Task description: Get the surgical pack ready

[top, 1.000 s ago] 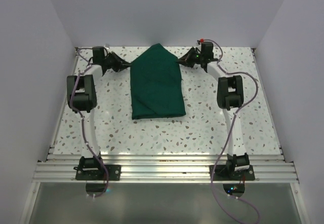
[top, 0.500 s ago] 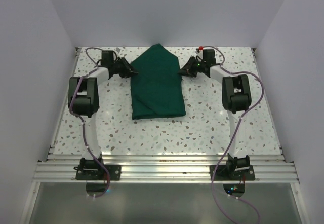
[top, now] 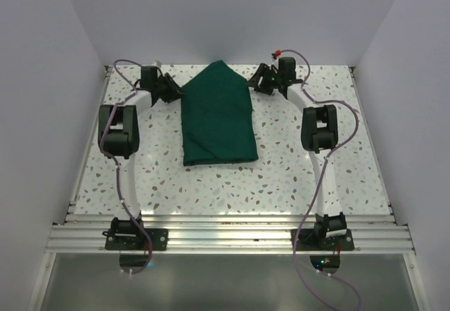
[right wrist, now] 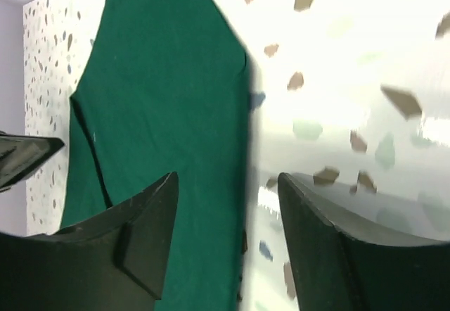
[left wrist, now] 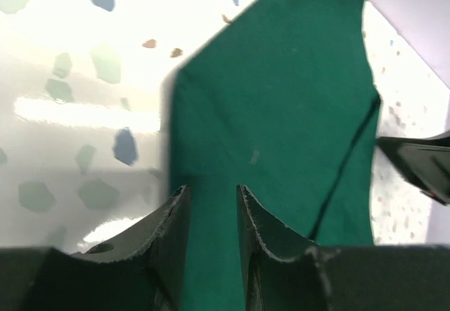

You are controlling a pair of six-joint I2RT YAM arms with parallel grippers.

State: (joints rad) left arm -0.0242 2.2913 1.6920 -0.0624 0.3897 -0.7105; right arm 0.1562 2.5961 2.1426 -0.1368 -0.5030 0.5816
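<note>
Top view, pack: surgical pack [top: 218,117] lies flat mid-desk, nearer the far edge; its long axis runs near to far, with the folded peak pointing at the far edge.
Top view, change: left gripper [top: 177,92] and right gripper [top: 253,84] have opened at its far shoulders; pack unmoved.
Left wrist: fingers a narrow gap apart, gripping nothing, above the pack's left edge.
Right wrist: fingers spread wide, straddling the pack's right edge.

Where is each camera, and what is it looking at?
Top: high behind the robot, looking down at the table and drape; left arm and right arm show.
Left wrist: on the left arm, looking past the left fingers at the drape.
Right wrist: on the right arm, looking past the right fingers at the drape.
Shared: both wrist views see the drape, with the other arm's fingers across it.
</note>
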